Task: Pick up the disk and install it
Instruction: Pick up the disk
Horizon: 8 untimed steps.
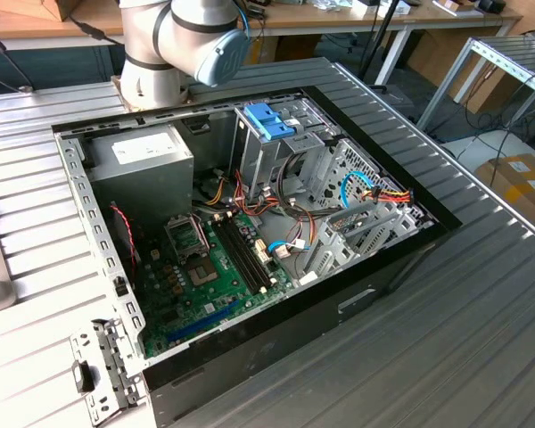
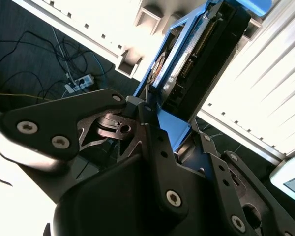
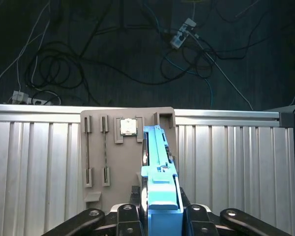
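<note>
Blue-railed, the disk (image 3: 159, 152) stood clamped edge-on between the closed fingers of the gripper (image 3: 162, 219). Its long axis ran straight out from them, over the ribbed metal table (image 3: 39, 162).

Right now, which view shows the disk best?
The second wrist view: the disk shows its board side, connectors and blue rails, clamped in the end effector. The first wrist view shows it edge-on, mostly blue rail. The exterior view shows the computer case.

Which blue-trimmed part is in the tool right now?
The disk with blue rails, clamped in the tool; the blue clip sits on the drive cage.
</note>
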Each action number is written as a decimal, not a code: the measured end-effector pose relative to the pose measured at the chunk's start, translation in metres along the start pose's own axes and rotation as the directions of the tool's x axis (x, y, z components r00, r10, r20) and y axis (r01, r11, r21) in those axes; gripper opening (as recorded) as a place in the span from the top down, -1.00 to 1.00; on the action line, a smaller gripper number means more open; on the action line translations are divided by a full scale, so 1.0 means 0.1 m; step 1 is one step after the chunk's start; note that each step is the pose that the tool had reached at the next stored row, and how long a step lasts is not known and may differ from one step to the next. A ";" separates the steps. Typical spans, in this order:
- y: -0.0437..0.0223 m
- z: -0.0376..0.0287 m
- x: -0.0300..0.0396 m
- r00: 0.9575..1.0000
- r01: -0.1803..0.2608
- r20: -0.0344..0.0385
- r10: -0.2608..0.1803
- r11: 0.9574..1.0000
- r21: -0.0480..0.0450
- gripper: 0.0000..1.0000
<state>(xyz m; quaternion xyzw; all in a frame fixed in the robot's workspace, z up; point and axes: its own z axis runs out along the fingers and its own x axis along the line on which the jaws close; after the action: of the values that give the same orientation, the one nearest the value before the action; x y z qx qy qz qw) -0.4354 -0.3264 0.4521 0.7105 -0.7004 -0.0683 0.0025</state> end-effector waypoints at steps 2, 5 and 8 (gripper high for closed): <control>-0.022 0.005 0.001 1.000 0.000 0.000 0.000 1.000 -0.004 0.26; -0.030 0.026 0.003 1.000 -0.001 0.000 0.001 1.000 -0.007 0.26; -0.031 0.027 0.003 1.000 -0.001 0.000 0.001 1.000 -0.007 0.26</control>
<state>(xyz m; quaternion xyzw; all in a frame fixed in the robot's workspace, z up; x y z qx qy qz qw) -0.4325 -0.3265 0.4491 0.7102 -0.7004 -0.0709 0.0052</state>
